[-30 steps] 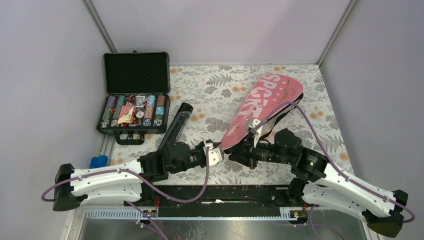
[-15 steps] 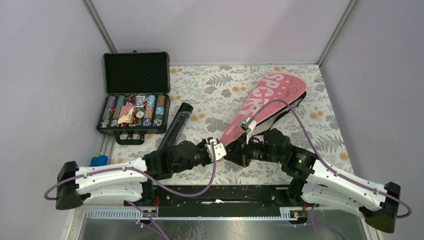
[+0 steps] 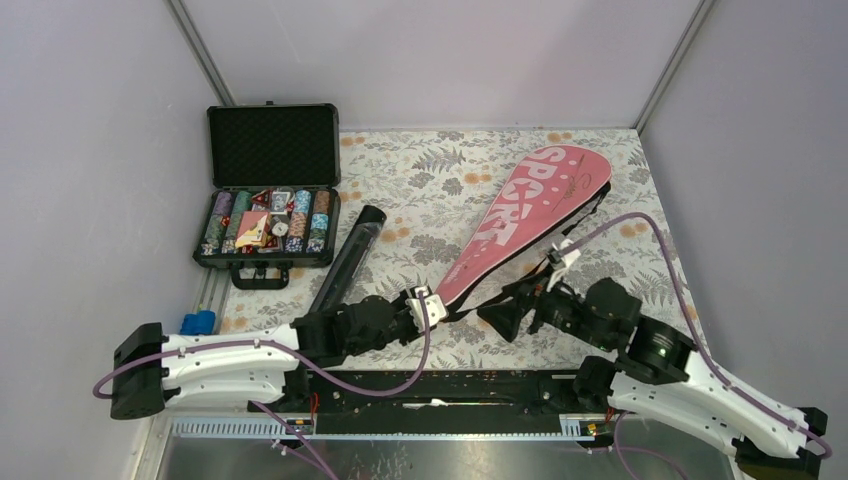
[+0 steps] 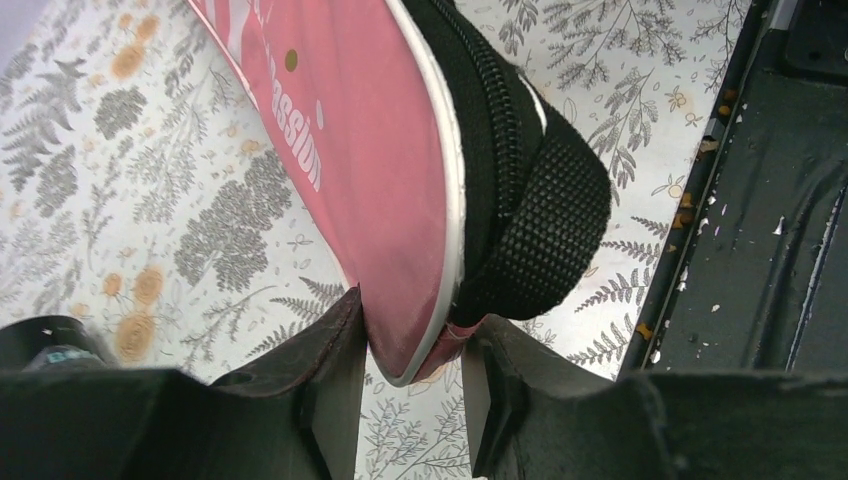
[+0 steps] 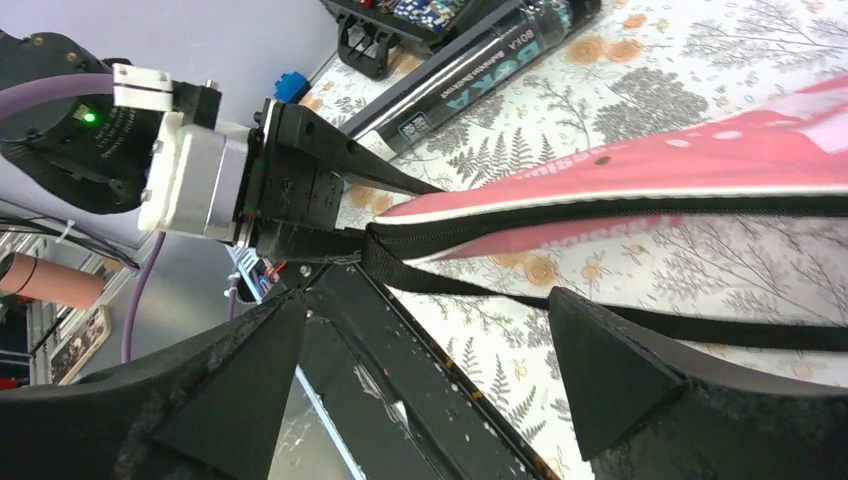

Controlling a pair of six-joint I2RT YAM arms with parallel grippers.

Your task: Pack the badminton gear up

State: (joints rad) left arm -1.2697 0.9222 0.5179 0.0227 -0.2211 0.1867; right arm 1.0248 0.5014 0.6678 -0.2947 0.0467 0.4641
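Observation:
The pink "SPORT" racket bag [image 3: 528, 208] lies slantwise on the flowered cloth, its zip edge and black strap [image 4: 548, 215] toward the right. My left gripper [image 3: 434, 300] is shut on the bag's narrow near end [image 4: 405, 335], one finger on each side. A little to the right of that end, my right gripper [image 3: 498, 318] stands wide open with nothing between its fingers; the strap [image 5: 500, 295] runs just beyond their tips. The long black tube [image 3: 349, 256] with teal lettering lies left of the bag.
An open black case of poker chips [image 3: 268, 222] stands at the back left. A small blue block [image 3: 197, 322] sits at the left edge near my left arm. The black base rail [image 3: 450, 385] runs along the near edge under both grippers.
My right gripper has opened wide, let go of the bag's near part and drawn back to the right. The bag's wide end swung slightly. The left gripper keeps its hold.

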